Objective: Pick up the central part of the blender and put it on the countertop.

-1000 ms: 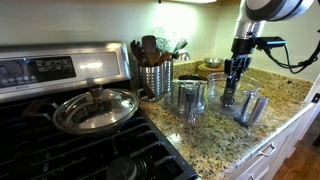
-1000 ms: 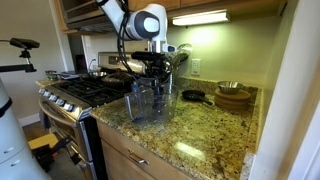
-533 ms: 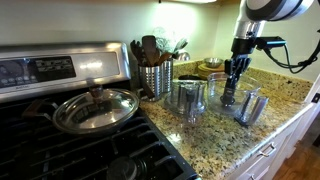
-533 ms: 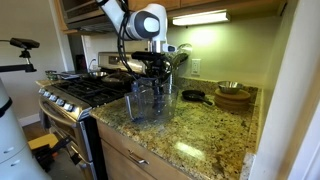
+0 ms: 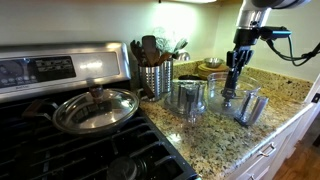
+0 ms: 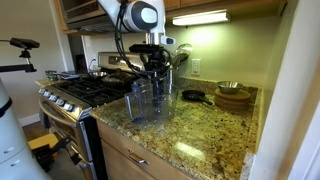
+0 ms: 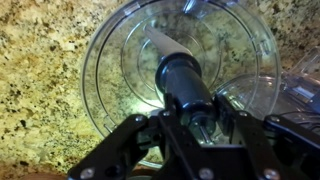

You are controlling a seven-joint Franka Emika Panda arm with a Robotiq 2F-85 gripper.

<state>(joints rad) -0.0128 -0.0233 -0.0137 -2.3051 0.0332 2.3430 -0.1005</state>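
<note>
The central part of the blender (image 7: 183, 78) is a dark tapering spindle. In the wrist view my gripper (image 7: 190, 122) is shut on its thick end, above the middle of the clear blender bowl (image 7: 100, 70). In both exterior views the gripper (image 5: 236, 68) (image 6: 155, 62) hangs straight over the bowl (image 5: 215, 97) (image 6: 148, 100). The spindle (image 5: 231, 88) hangs from it, its lower end still within the bowl. The bowl stands on the speckled granite countertop (image 5: 285, 95) (image 6: 205, 130) (image 7: 40, 70).
One clear plastic blender part stands beside the bowl. A perforated utensil holder (image 5: 155, 78) is behind them. A lidded pan (image 5: 95, 110) sits on the black stove (image 6: 85, 92). A metal bowl on a round wooden stack and a small black pan (image 6: 192, 96) stand near the wall.
My gripper has risen a little above the bowl, taking the spindle up with it. Nothing else has moved.
</note>
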